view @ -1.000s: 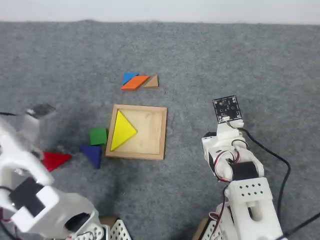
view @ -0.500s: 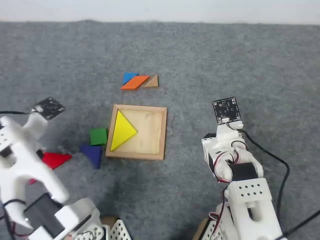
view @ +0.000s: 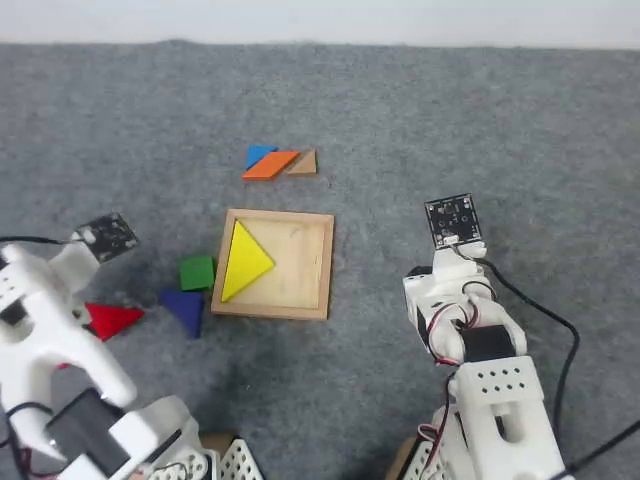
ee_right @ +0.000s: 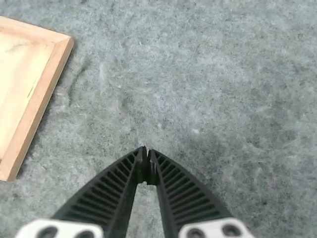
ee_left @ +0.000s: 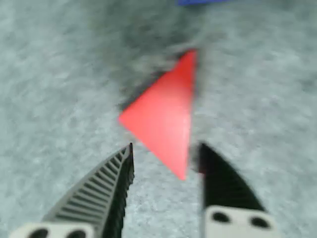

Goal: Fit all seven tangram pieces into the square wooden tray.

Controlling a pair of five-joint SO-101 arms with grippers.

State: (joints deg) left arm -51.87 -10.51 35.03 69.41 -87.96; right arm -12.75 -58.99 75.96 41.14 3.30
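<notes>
The square wooden tray [view: 300,296] lies mid-table and holds a large yellow triangle [view: 243,260] on its left side. A red triangle [view: 112,319] lies on the felt to the tray's left, next to the left arm [view: 45,330]. In the left wrist view my left gripper [ee_left: 166,151] is open, its fingertips on either side of the red triangle's [ee_left: 163,116] near corner. A green square [view: 196,272] and a dark blue triangle [view: 185,308] sit just left of the tray. Behind it lie a blue piece [view: 259,155], an orange parallelogram [view: 270,165] and a tan triangle [view: 304,163]. My right gripper [ee_right: 147,157] is shut over bare felt beside the tray's corner [ee_right: 34,94].
Grey felt covers the whole table. The right arm [view: 470,330] stands right of the tray, with open felt around it and behind the far pieces. A white wall edge runs along the back.
The left arm has swung from the far left edge toward the red triangle, its wrist camera board now lower and farther right. The right arm and the pieces have not moved.
</notes>
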